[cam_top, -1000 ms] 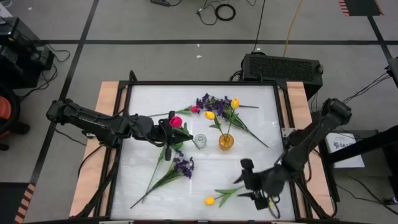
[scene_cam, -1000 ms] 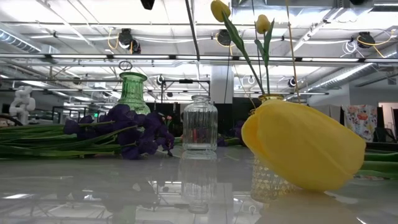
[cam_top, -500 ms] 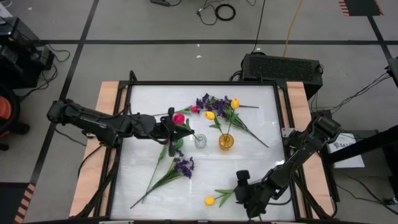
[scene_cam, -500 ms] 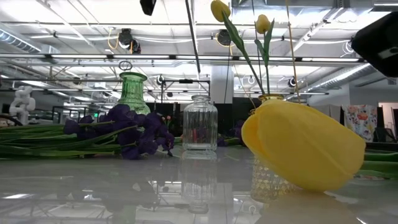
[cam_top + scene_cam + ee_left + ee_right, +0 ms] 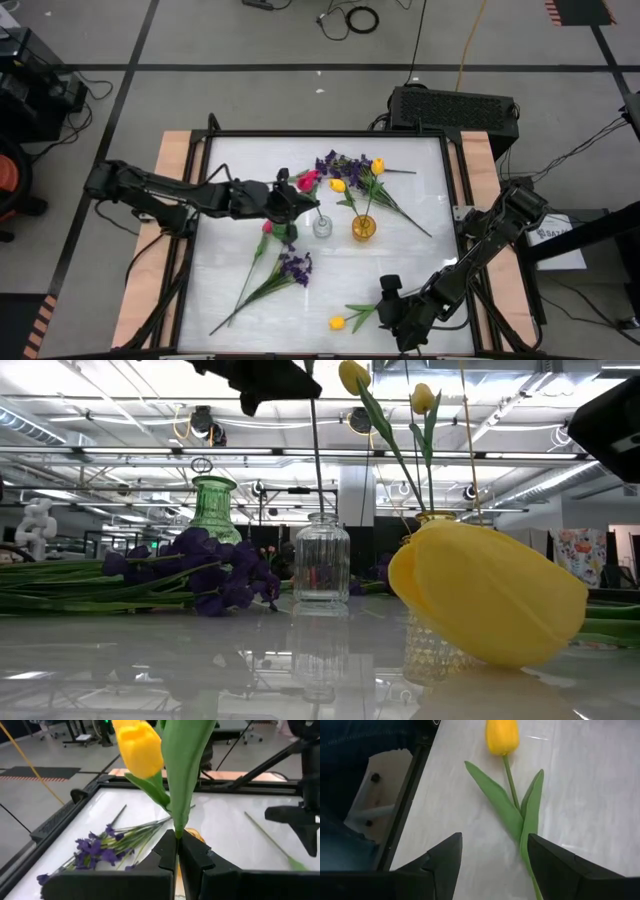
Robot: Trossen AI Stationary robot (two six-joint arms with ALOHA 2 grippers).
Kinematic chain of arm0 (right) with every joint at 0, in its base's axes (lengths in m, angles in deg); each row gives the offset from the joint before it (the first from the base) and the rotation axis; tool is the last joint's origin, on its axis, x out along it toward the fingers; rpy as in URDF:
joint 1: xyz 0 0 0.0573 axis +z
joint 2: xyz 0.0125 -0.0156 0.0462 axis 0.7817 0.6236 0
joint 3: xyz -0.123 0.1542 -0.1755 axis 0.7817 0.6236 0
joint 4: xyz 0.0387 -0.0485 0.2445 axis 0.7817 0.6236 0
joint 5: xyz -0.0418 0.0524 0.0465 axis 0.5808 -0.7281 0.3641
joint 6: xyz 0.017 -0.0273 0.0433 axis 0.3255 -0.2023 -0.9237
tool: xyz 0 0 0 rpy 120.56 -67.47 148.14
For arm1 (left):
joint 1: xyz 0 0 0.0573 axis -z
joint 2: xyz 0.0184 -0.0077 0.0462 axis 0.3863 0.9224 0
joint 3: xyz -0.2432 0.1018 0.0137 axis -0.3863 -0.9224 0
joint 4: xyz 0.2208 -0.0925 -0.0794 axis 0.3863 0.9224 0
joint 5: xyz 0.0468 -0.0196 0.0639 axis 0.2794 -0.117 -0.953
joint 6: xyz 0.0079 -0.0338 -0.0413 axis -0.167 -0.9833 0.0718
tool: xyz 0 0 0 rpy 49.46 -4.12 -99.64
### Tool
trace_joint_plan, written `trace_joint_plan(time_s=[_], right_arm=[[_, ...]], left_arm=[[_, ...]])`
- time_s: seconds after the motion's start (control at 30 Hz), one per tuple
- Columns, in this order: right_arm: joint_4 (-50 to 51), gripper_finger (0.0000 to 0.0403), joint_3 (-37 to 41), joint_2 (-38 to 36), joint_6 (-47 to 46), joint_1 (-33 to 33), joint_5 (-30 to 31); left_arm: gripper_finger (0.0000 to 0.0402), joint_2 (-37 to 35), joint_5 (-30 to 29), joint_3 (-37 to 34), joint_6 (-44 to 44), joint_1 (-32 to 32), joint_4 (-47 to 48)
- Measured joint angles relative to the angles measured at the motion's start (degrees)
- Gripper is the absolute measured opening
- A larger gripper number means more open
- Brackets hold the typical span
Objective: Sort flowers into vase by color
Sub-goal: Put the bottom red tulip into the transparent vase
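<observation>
Your left claw (image 5: 291,196) sits above the clear glass vase (image 5: 321,227), its fingers pressed together on the green stem of a pink-red tulip (image 5: 307,180), whose bloom shows just beyond the claw. In the low view that stem (image 5: 316,455) hangs straight down from the claw into the mouth of the clear vase. Just past it stands the amber vase (image 5: 363,227) with yellow tulips (image 5: 338,185) in it, and purple sprigs (image 5: 340,163) lie behind. Another purple sprig (image 5: 294,267) lies on the tabletop (image 5: 230,235) on the near side of your left claw. Your right claw (image 5: 492,852) hovers low with fingers spread wide, holding nothing; a loose yellow tulip (image 5: 502,735) lies flat directly ahead of it, its leaves reaching between the fingers.
</observation>
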State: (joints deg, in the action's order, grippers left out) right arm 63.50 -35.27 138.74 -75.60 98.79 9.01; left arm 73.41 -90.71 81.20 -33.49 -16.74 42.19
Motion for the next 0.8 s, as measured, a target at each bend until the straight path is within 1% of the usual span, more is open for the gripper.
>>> trace_joint_plan(time_s=[0.17,0.47,0.63,0.8], right_arm=[[-0.1,0.0216,0.0,0.0,-1.1,0.0,0.0],[-0.2,0.0216,0.0,0.0,-2.1,0.0,0.4],[-0.2,0.0216,0.0,-0.1,-2.1,-0.2,0.8],[-0.2,0.0216,0.0,-0.1,-2.1,-0.4,1.5]], left_arm=[[0.0011,2.1,-0.4,0.0,0.0,0.0,-1.1],[0.0011,3.7,-0.7,0.0,0.0,0.0,-0.8],[0.0011,5.8,0.8,0.0,0.5,0.0,-0.4],[0.0036,8.0,0.9,0.0,1.6,0.0,-0.4]])
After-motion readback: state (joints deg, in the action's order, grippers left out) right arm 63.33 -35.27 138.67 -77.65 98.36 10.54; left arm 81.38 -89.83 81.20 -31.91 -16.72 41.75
